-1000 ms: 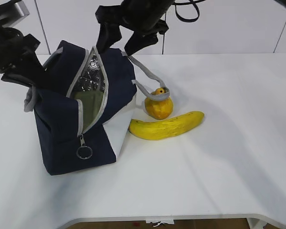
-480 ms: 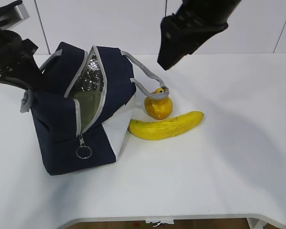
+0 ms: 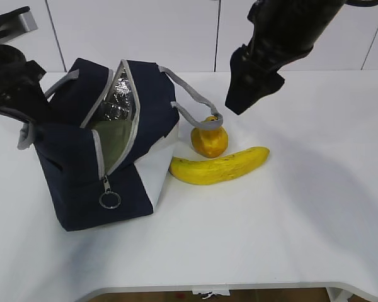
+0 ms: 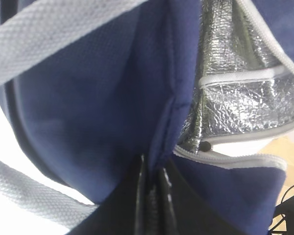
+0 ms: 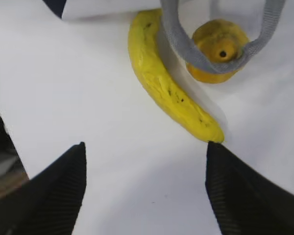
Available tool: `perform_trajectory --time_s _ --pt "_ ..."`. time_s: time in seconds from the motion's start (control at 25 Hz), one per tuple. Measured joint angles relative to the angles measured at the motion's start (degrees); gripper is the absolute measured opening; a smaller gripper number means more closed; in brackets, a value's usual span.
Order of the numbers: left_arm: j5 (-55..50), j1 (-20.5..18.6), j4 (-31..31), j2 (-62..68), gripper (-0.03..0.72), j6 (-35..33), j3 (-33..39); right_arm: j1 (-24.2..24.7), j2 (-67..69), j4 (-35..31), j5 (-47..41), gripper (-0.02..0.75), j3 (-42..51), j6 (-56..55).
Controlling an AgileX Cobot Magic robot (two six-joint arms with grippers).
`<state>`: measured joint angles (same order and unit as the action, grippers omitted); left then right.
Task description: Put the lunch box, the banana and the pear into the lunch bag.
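Lunch bag: the boxy navy-blue fabric lunch bag (image 3: 104, 157) with grey zipper and silver foil lining stands on the left of the white surface (image 3: 271, 226), its mouth gaping.
Left tool: the left tool (image 4: 154, 196) is pressed together on a fold of the bag's navy wall, holding the opening apart.
Right tool: the right tool (image 5: 144, 191) is spread wide and empty; a second ago it hung over the bag's mouth, now it hovers above the fruit.
Lunch box: a sage-green lid (image 3: 116, 135) shows inside the opening, so the small clear lunch box appears to be already in.
Banana: the long yellow speckled banana (image 3: 220, 166) lies just beside the bag's white panel, directly under the right tool.
Pear: the squat yellow-orange pear (image 3: 209, 139) sits behind the banana, with a grey webbing handle (image 3: 198, 110) draped over it.
Meaning: one item looks packed; the banana is probably next, and the handle may hinder taking the pear.
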<state>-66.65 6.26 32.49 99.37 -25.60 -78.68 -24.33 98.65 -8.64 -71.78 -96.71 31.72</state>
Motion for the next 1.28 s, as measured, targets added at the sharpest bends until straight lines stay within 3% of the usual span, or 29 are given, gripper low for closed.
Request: perform_trajectory --time_s 0.24,0.48,0.88,1.28 --pt "-0.2 0.0 -0.7 0.0 0.008 0.0 0.0 0.0 4.4 5.0 0.3 0.581 2.5 18.9" --pt "-0.6 0.0 -0.7 0.0 0.008 0.0 0.0 0.0 10.1 6.2 0.9 0.581 3.6 21.9" --pt "-1.4 0.0 -1.6 0.0 0.008 0.0 0.0 2.5 14.8 6.1 9.4 0.581 3.6 26.8" --pt "-1.4 0.0 -2.4 0.0 0.008 0.0 0.0 5.2 17.0 -0.3 15.4 0.581 3.6 35.2"
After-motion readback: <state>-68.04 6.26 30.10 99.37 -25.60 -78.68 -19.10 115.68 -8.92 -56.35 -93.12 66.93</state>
